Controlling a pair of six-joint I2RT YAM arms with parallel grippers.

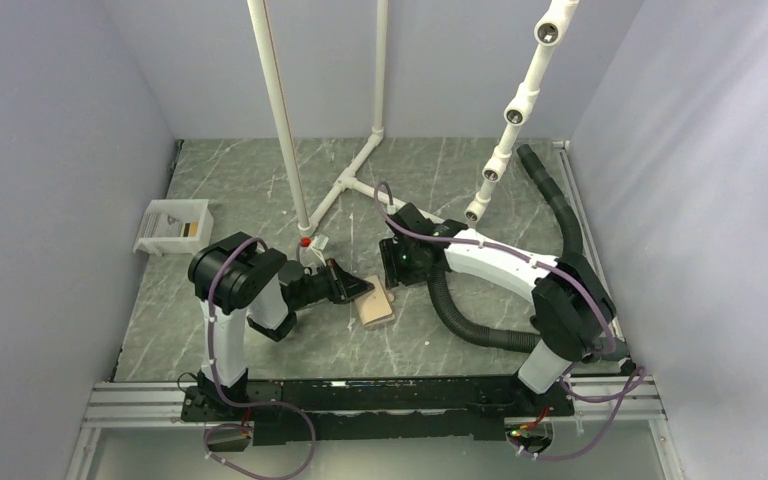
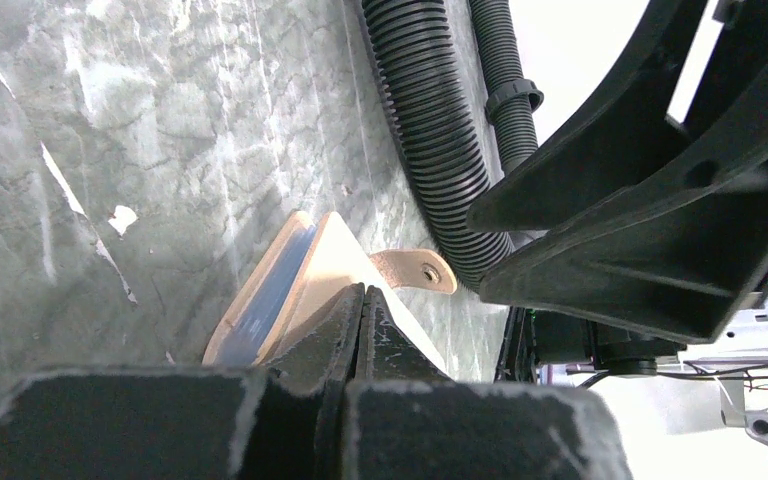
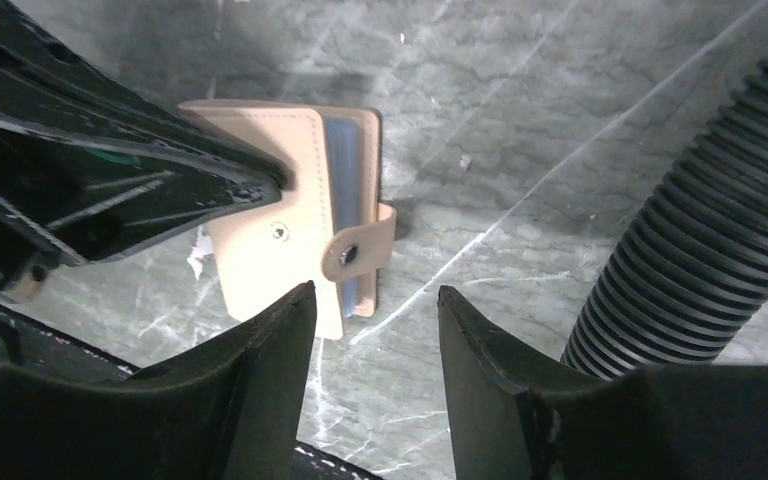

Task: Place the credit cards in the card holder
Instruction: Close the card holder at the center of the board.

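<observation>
Top external view, from the left: the white tray (image 1: 172, 228) sits well apart near the wall, its contents too small to make out. Next, the left claw (image 1: 358, 287) is closed tight, its tips at the tan cover of the card holder (image 3: 260, 200); I cannot tell whether it pinches that cover or only presses on it. The holder lies on the table (image 1: 520, 190) between the two arms, its bluish-grey pocket (image 3: 350, 150) showing only as a narrow strip, with the closing tab (image 3: 360, 245) curled across it. No credit card shows plainly. The right claw (image 3: 375, 300) hovers above the tab, half-wide and empty. Rightmost is the black hose (image 3: 700, 230). The likely risks are that the cover slips free and falls over the pocket, that the tab blocks a card's edge, or that the crowded claws knock together and shove the holder.
</observation>
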